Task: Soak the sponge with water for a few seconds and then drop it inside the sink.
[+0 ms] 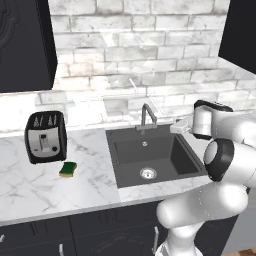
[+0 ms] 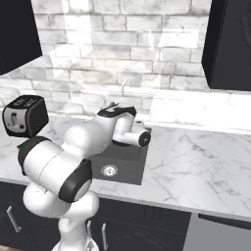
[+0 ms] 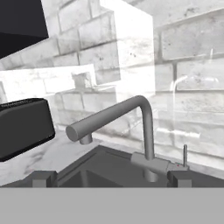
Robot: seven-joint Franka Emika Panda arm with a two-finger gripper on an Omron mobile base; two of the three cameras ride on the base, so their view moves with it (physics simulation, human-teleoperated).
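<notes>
We see the pincer (image 3: 112,179) spread wide and empty, hovering over the right part of the sink (image 1: 165,172), facing the tap (image 3: 131,118) just ahead of its tips. The sponge (image 1: 68,169) lies on the counter (image 1: 45,190) well off to the pincer's left (beyond the basin), just beside the toaster (image 1: 45,136).
</notes>
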